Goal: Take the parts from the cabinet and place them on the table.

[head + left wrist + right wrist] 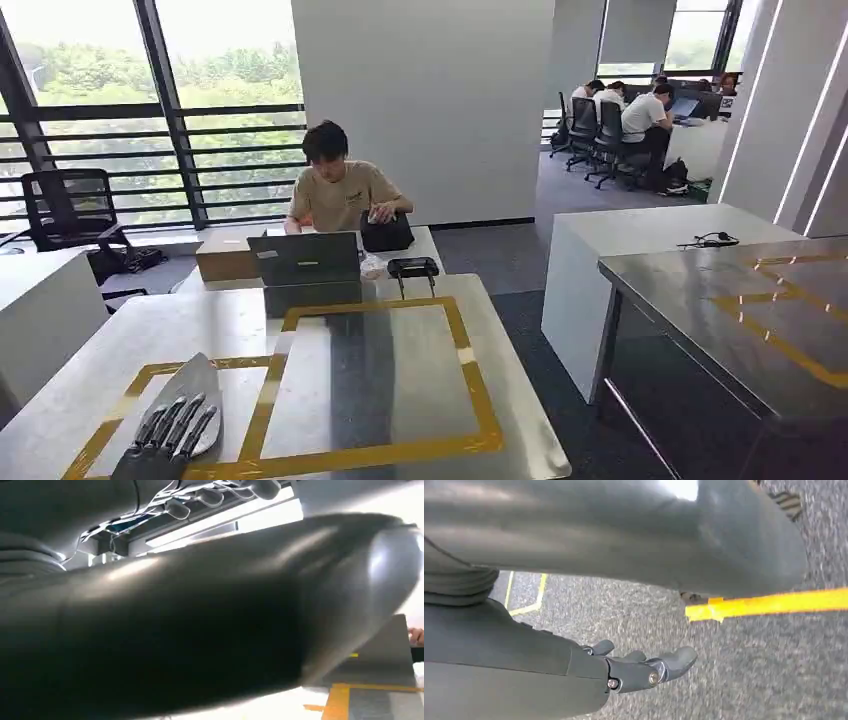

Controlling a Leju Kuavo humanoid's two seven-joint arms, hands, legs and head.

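Much of the left wrist view is blocked by a dark blurred thumb. The left hand (pixel 170 432) lies at the tabletop's (pixel 400 380) near edge, holding a flat silvery part (pixel 190 385). The right hand (pixel 644 667) hangs empty, fingers loosely curled, above grey carpet. A person (pixel 340 185) sits behind a laptop (pixel 305 260).

tables (pixel 130 330) 3 | laptops 2 | people 5, perhaps (far group blurred) | part (pixel 190 385) 1
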